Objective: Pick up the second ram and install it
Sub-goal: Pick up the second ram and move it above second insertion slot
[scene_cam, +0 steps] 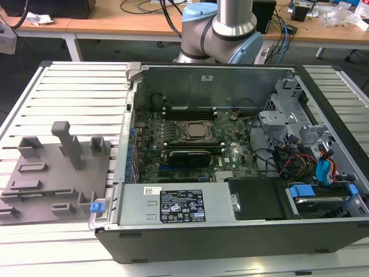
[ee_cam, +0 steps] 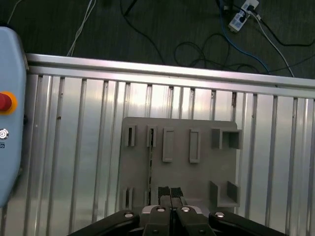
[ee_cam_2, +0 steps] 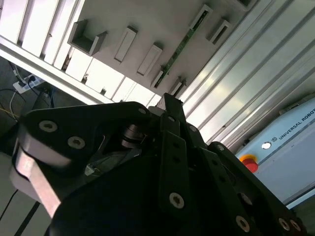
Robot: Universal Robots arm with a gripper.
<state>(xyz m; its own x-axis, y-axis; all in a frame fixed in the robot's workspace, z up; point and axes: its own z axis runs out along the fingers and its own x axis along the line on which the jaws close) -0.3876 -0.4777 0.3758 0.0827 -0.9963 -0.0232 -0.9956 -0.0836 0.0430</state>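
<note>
Grey plastic holder block (ee_cam: 197,177) on a ribbed aluminium table (ee_cam: 74,162), seen from above in the first wrist view. Its upper face carries rows of rectangular slots and a few raised brackets. The second ram (ee_cam: 149,167) stands on edge in the block, spanning a pair of narrow slots, and from above it appears as a thin line. The second wrist view shows the ram's green board (ee_cam_2: 179,46) on the same block (ee_cam_2: 147,24).

The gripper (ee_cam: 170,192) hangs over the block with its two black fingertips pressed together and nothing between them. The fingertips lie just beside one end of the ram and apart from it. In the second wrist view the gripper (ee_cam_2: 170,105) points toward the block, its tip near the end of the green stick; its height above the block cannot be told.

In the exterior view the block (scene_cam: 57,184) lies to the exterior view's left of the open computer case (scene_cam: 230,248), both on the table (scene_cam: 75,92). Inside the case, the CPU socket (scene_cam: 198,130) sits mid-board, with a black heatsink-like module (scene_cam: 187,157) just beside it. Coloured cables (scene_cam: 300,158) fill the exterior view's right of the case. The robot arm's base (scene_cam: 222,29) stands behind the case.

A pale blue box (ee_cam: 10,73) with a red button (ee_cam: 3,102) rests at the table's edge.
</note>
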